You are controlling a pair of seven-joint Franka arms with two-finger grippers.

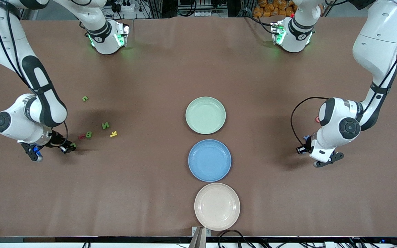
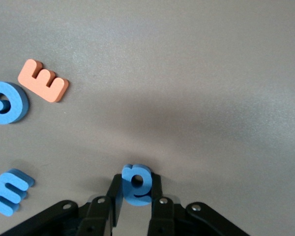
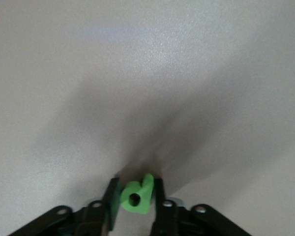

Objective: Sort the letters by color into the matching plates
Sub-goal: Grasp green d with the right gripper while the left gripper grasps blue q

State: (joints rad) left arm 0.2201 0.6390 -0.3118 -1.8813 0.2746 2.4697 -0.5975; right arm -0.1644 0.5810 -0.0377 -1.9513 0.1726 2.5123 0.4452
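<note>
My left gripper is down at the table toward the left arm's end, shut on a blue letter. Beside it lie two more blue letters. My right gripper is low at the right arm's end, shut on a green letter. Three more green letters lie farther from the front camera than that gripper. The mint green plate and the blue plate sit mid-table, both empty.
A cream plate sits nearest the front camera, in line with the other two. A red piece and a yellow piece lie among the green letters. An orange piece lies beside the blue ones.
</note>
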